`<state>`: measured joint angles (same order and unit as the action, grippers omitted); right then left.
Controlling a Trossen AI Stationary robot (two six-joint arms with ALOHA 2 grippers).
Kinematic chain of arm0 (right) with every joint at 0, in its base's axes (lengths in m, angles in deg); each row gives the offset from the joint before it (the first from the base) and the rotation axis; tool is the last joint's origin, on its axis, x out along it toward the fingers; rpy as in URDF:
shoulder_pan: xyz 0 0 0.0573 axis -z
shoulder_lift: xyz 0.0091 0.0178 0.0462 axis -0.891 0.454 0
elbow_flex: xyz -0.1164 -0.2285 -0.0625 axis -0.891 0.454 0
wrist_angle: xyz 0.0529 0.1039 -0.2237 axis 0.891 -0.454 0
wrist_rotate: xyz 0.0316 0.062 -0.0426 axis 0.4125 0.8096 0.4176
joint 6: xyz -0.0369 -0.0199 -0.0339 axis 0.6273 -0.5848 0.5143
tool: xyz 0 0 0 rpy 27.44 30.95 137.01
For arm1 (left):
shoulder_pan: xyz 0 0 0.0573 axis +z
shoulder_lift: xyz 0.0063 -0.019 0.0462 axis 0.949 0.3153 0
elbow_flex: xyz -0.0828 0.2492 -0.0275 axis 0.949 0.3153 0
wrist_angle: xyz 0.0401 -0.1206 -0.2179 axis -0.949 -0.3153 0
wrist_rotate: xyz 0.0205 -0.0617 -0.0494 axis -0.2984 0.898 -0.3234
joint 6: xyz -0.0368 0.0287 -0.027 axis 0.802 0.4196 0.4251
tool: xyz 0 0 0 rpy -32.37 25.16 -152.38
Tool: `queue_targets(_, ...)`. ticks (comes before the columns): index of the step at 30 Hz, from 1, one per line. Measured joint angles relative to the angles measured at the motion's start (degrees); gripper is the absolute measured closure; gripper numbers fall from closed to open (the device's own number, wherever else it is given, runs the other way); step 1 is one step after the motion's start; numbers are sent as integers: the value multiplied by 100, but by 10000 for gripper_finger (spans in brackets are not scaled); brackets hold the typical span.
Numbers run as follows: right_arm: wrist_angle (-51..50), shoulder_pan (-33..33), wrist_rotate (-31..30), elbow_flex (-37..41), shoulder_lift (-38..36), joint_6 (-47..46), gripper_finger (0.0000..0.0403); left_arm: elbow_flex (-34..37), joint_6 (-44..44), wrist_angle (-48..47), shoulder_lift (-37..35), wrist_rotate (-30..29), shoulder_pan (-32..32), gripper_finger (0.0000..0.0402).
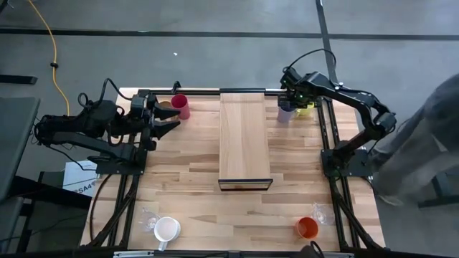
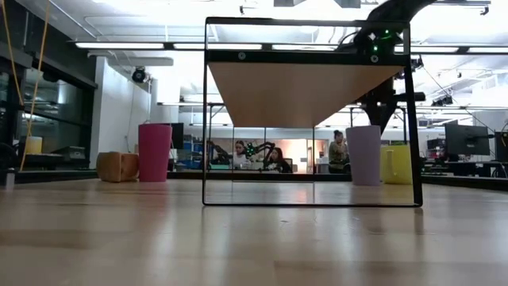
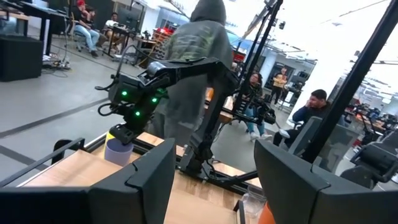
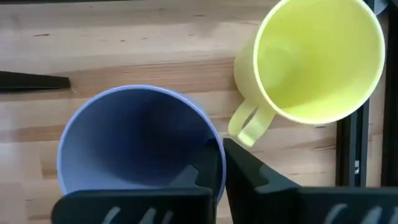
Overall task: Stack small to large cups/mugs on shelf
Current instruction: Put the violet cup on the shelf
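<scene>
My right gripper [image 4: 217, 163] hangs directly over the lavender plastic tumbler [image 4: 140, 143] at the far right of the butcher-block tabletop [image 1: 186, 186]. One dark finger is inside the rim and the other outside it, so the fingers pinch the tumbler's wall between them, closed on the rim. The tumbler stands upright on the tabletop, just beside the long pale wood shelf board [image 1: 245, 136] on its black frame. Right next to the tumbler sits the yellow ceramic mug [image 4: 317, 59], upright, its handle turned toward the tumbler (whether the handle touches the tumbler I cannot tell).

My left gripper [image 1: 168, 122] waits at the far left of the table, its fingers spread apart with nothing between them, pointing toward the crimson plastic tumbler [image 1: 180, 106]. That tumbler stands upright near the far edge, and the tan wooden handled cup [image 2: 117, 166] sits close beside it.

Along the near edge of the table are the others: the white ceramic mug [image 1: 167, 229] toward the left, with a clear glass [image 1: 148, 217] just beside it, and the orange plastic tumbler [image 1: 307, 228] toward the right, with a second clear glass [image 1: 322, 213] near it.

The shelf board itself runs down the middle of the table, bare on top. From the level view the lavender tumbler and yellow mug show through the frame's opening, just left of its right post, both resting on the tabletop. A person in a grey hooded top [image 3: 199, 68] stands beyond the right side of the table.
</scene>
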<state>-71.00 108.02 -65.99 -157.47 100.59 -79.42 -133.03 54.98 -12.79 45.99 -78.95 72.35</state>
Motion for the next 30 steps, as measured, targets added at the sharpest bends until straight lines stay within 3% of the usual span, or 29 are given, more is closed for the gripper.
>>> queue_targets(9, -118, -1, -17, -57, -743, 462, 401, 0, 0, 1, 0, -8, 0, 197)
queue_targets(15, -608, -31, 103, -696, -1718, 1300, 402, 0, 0, 37, 0, -10, 0, 197)
queue_targets(21, -922, -593, 419, -1119, -2881, 2018, 402, 0, 0, 69, -4, -14, 0, 197)
queue_targets(26, -443, -1441, 600, -520, -3963, 1986, 402, 0, 0, 343, 70, -17, 0, 197)
queue_targets(30, 1185, -2012, 786, 448, -4701, 1905, 403, 0, -269, 603, 239, 30, 0, 197)
